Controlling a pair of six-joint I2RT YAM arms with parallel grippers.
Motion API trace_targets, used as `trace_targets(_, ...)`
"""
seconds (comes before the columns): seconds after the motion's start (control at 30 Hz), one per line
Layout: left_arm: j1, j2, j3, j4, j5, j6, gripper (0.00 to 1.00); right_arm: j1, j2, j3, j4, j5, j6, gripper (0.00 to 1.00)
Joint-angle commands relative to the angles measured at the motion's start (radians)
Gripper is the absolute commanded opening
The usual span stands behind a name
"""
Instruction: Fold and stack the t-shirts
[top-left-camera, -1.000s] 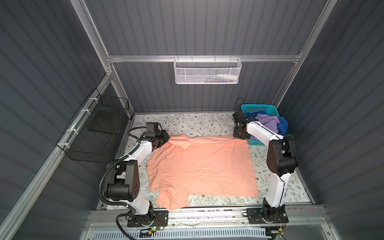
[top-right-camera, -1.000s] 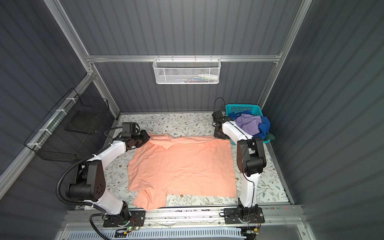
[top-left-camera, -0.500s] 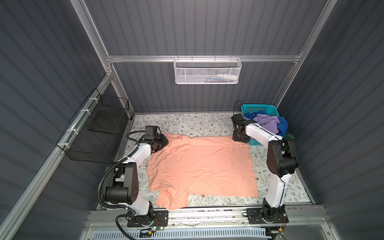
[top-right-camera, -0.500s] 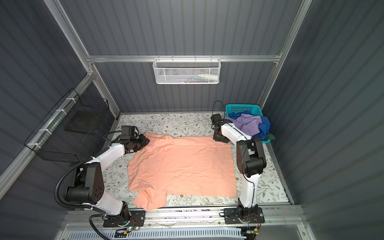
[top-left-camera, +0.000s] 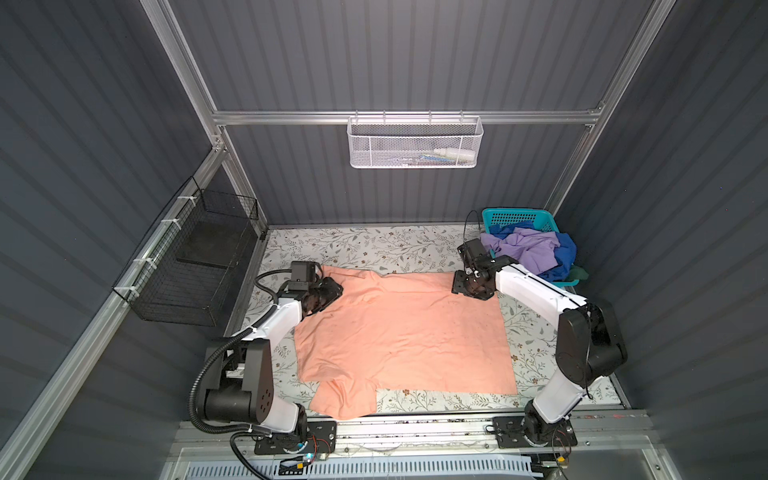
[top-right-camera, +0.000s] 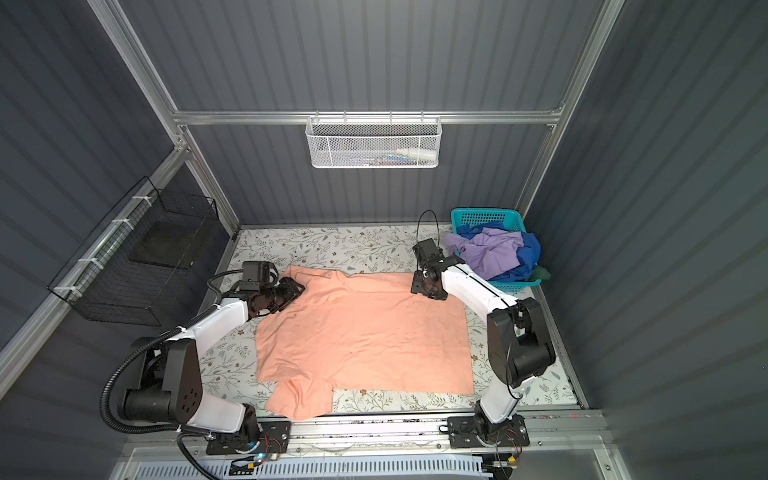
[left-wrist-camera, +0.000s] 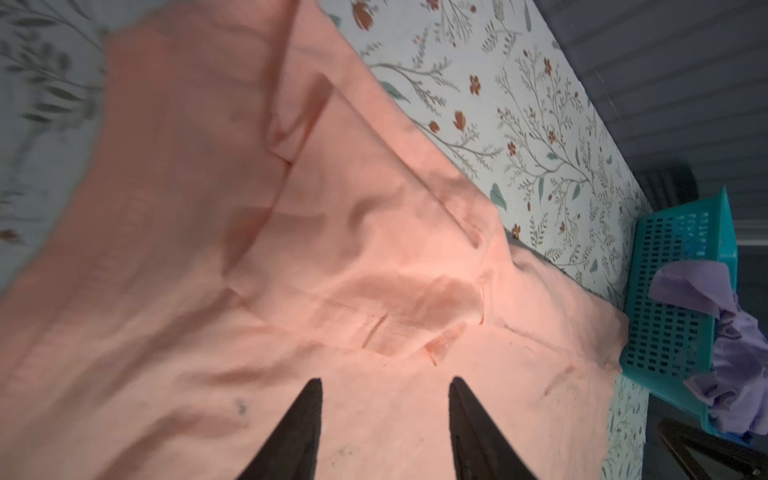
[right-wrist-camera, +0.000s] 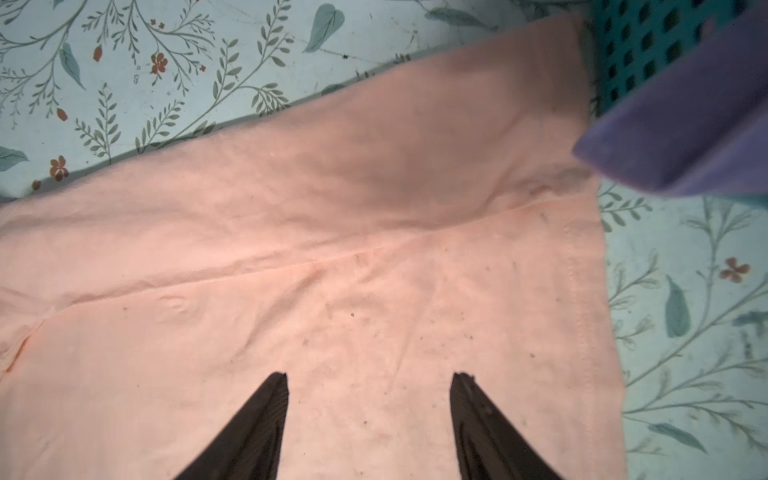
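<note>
The peach shirt lies spread flat on the table, plain side up. I can't see any print from here. It lies sideways to the robot: the stitched hem is on the right arm's side, and one sleeve pokes off the near-left corner, so its long axis seems to run across the table from arm to arm.

Both arms are at the far edge, one at each far corner. The left fingers are over the rumpled shoulder end and the right fingers are over the hem corner. In each wrist view the two black tips stand apart with only cloth beneath them – nothing is pinched, both are released.

What matters for the next move is that most of the shirt lies on the near side of both sets of fingers. A fold would mean pinching that far edge and drawing it toward the robot's base. The left corner has a tucked sleeve and looks harder to grasp cleanly.

The lavender shirt and blue shirt wait heaped in the teal basket – just beside the right arm, which is clearly the nearer one.
</note>
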Motion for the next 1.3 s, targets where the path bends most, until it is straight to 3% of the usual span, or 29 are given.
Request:
trace_targets(0.0,-0.076,0.018,0.012,0.027,0.027,0.012,0.51,-0.002,-0.067,-0.051,0.059,-0.048,0.051,0.72)
trace_targets(0.1,-0.101,0.057,0.007,0.065,0.038,-0.008,0.49,-0.003,-0.117,-0.105,0.092,-0.053,0.072,0.83)
trace_targets(0.23,-0.124,0.120,0.032,0.062,0.023,0.001,0.48,-0.006,-0.167,-0.161,0.119,-0.065,0.082,0.91)
trace_targets(0.8,-0.207,0.264,0.143,0.035,-0.008,0.003,0.40,-0.048,-0.220,-0.289,0.151,-0.086,0.122,0.90)
trace_targets(1.27,-0.246,0.330,0.201,-0.010,-0.094,0.051,0.34,-0.066,-0.221,-0.295,0.160,-0.116,0.124,0.89)
